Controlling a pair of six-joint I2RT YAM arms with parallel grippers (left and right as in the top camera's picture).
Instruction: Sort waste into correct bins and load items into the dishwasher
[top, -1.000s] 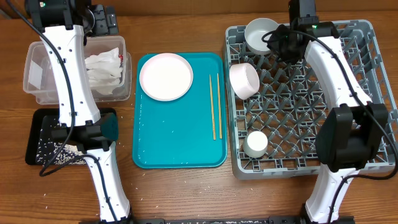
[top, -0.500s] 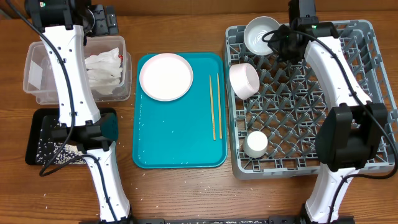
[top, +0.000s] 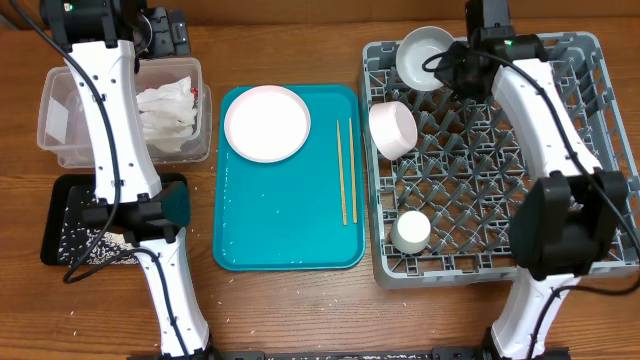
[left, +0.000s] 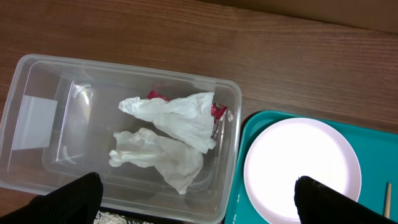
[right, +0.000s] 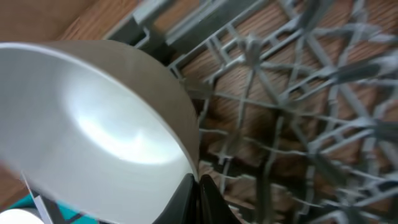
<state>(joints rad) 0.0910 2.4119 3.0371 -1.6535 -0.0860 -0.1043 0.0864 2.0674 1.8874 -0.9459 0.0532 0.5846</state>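
While the right claw (right: 198, 196) pinched the rim of a white bowl (top: 420, 55) between its closed fingers, we saw that bowl tilted at the back left corner of the grey rack (top: 470, 190), with its inside turned partly upward. From the wrist view the lattice showed close behind the bowl, but we could not tell whether the bowl touched it.

A second bowl (top: 392, 130) lay on its side in the rack, just in front of the held one. A small cup (top: 410, 232) sat near the rack's front left corner, well apart from both.

On the teal tray (top: 285, 220) in the middle of the table (top: 300, 310), the plate (top: 267, 123) rested at the back left. The two chopsticks (top: 345, 170) lay side by side along the right edge.

The left claw (left: 196, 180) hung above the clear tub (top: 60, 100) with its fingers spread wide, gripping nothing. Inside the tub we counted two crumpled napkins (left: 171, 134), with red showing at their back edge. In front of the tub sat the black tray (top: 62, 205), partly hidden under the left arm, with whitish grains (top: 70, 245) scattered on it.
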